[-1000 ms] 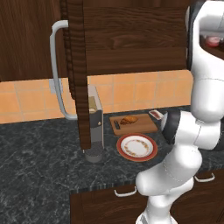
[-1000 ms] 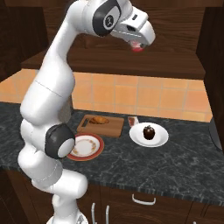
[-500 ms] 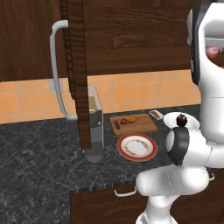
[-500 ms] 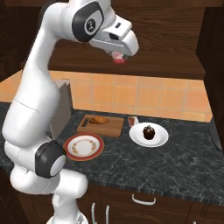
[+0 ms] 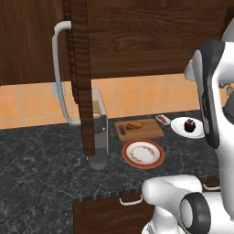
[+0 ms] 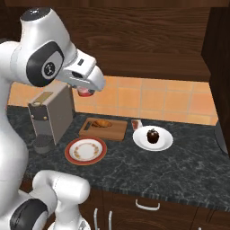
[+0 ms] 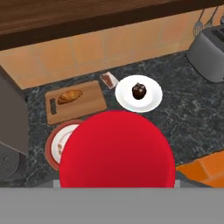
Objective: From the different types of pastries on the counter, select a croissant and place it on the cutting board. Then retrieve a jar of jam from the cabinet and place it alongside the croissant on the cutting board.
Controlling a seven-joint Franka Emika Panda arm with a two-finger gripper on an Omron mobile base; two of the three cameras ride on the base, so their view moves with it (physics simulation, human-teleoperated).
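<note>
My gripper [image 6: 84, 93] hangs high above the counter [image 6: 179, 170], shut on the red jar of jam [image 6: 83, 92]. Seen from the hand, the jar [image 7: 117, 151] bulks large at the bottom and covers the fingers. Below and ahead lies the wooden cutting board [image 6: 112, 131] [image 7: 83, 107] [image 5: 146, 131], with the golden croissant [image 6: 103, 123] [image 7: 70, 96] [image 5: 135, 125] on it. Just right of the board sits the little white tray with a dark reddish piece [image 6: 136, 124] [image 7: 109, 80]. The cabinet [image 5: 137, 36] has its door [image 5: 80, 77] swung open.
A red-rimmed plate [image 6: 86, 150] lies in front of the board. A white plate [image 6: 164, 143] with a dark round pastry [image 6: 153, 134] stands to the right. A grey coffee machine [image 6: 51, 112] is at the left, a toaster [image 7: 210, 54] far right. The door's bar handle [image 5: 59, 68] juts out.
The arm has swung the jar down and to the left in the right base view, from high near the cabinet to a spot over the counter by the coffee machine.
</note>
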